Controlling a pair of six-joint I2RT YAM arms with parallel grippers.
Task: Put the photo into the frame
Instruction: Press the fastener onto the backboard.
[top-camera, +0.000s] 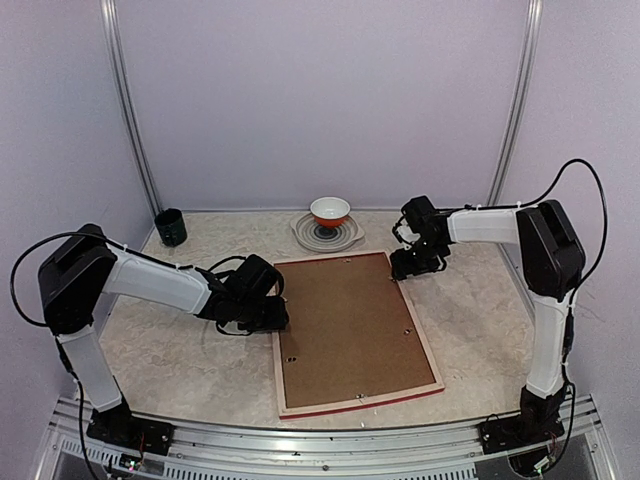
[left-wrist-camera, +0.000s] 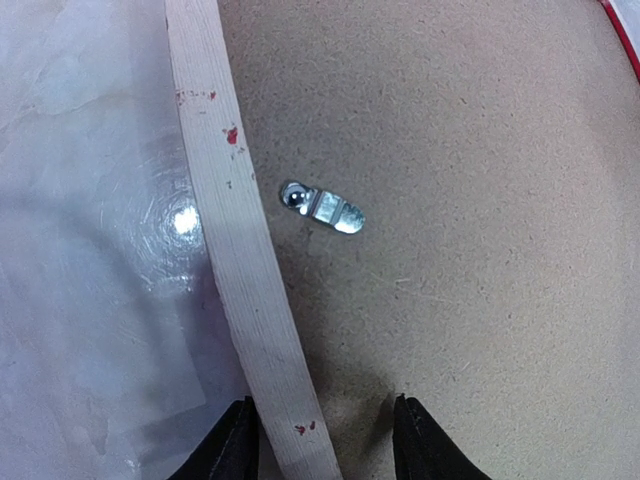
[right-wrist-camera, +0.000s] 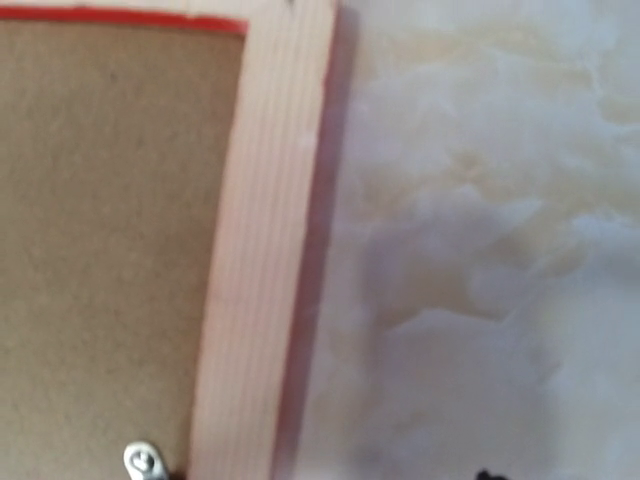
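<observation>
Pale marbled counter (top-camera: 180, 360) runs under lavender walls, and the frame (top-camera: 360, 402) lies flat at its centre, back side up, pale wood rails around a brown backing board (top-camera: 350, 325) with a thin red edge showing. My left end effector (left-wrist-camera: 318, 445) sits at the frame's left rail, partly spread: one dark fingertip (left-wrist-camera: 232, 450) is outside the rail over the counter, the other inside over the board, with a gap left beside the wood, so it grips nothing. A small metal turn clip (left-wrist-camera: 322, 207) lies on the board just past it. My right end effector (top-camera: 412, 265) hangs at the frame's far right corner; its wrist view is blurred, and I cannot tell its spread. A bowl (top-camera: 330, 210) on a plate (top-camera: 327, 236) and a dark cup (top-camera: 170, 227) stand along the far edge.
</observation>
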